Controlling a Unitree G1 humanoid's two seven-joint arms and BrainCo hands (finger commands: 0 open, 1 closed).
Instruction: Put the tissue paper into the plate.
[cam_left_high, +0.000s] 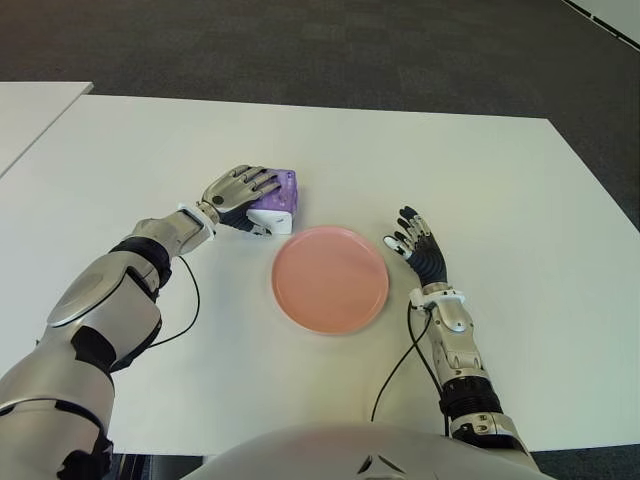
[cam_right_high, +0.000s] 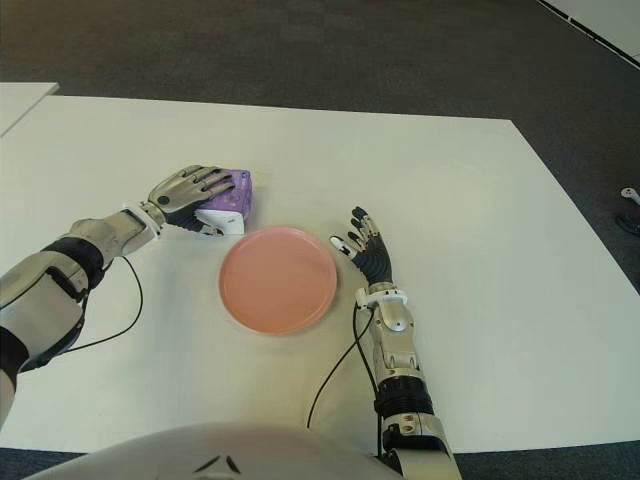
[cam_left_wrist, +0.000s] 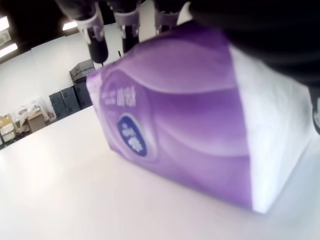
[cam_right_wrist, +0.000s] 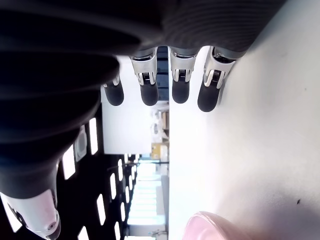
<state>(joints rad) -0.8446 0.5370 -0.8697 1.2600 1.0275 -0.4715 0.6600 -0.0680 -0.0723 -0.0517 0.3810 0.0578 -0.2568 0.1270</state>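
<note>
- White table on dark carpet; a second white table edge shows off its far-left corner.
- Tissue paper: purple-and-white pack, lying on the table left of centre, just beyond the plate's far-left rim and apart from it.
- Plate: pink, round, nothing in it, near the table's middle.
- Left hand: I see its fingers draped over the top of the pack and spread open, not yet closing on it; the pack sits on the table, not yet lifted.
- Right hand: idle just beside the plate's right rim, fingers straight and slightly spread, holding nothing.
- My judgement: the left hand is far nearer, and the carry is a short move toward the near-right onto the plate.
- Obstructions: none between pack and plate; I'd only clear the rim.
</note>
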